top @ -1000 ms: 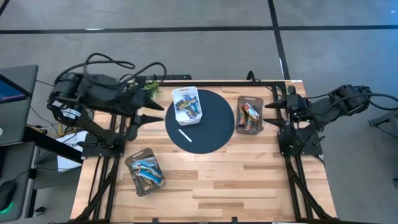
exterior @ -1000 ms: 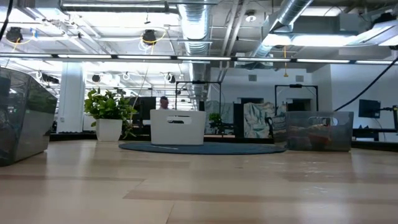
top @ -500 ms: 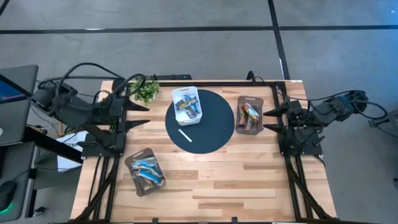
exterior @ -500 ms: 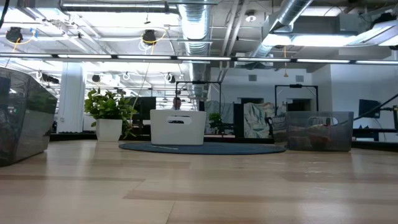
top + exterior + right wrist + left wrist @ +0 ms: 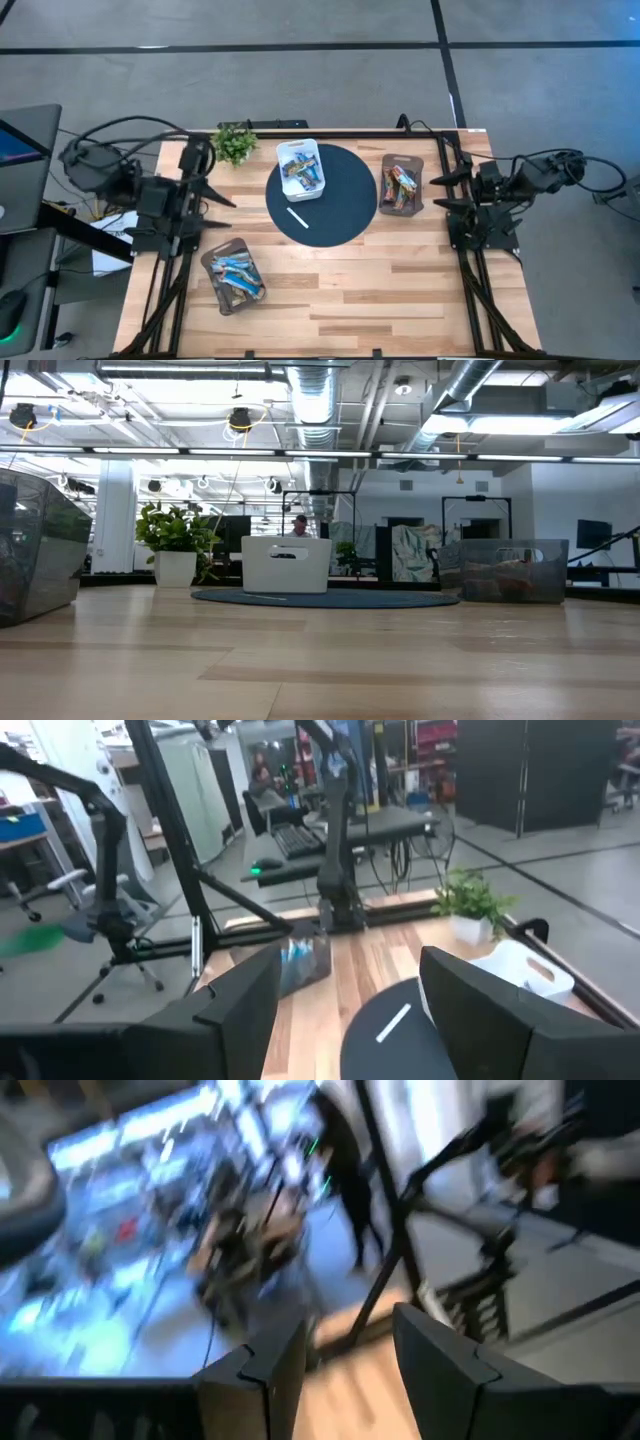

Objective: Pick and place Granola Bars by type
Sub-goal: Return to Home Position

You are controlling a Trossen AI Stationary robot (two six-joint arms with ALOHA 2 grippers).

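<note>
Granola bars lie in three containers. Blue-and-white ones fill the white tray and the grey tray near the table's left front. Multicoloured ones fill the grey tray on the right. The white tray rests on a dark round mat, beside a thin white stick. My left gripper hangs open at the table's left edge, just beyond the near grey tray. My right gripper is open at the right edge, just beyond the multicoloured tray. The right wrist view shows the stick and white tray.
A small potted plant stands at the far left corner, close to my left arm. Black frame rails run along both sides of the table. Bare wood spreads across the near half. In the low view a person shows far behind the white tray.
My left arm has drawn back toward the table's left edge and swung toward the near edge, away from the white tray, with its fingers staying open. My right arm has lowered a little, its gripper shifting slightly nearer. The trays and bars have kept their places.
</note>
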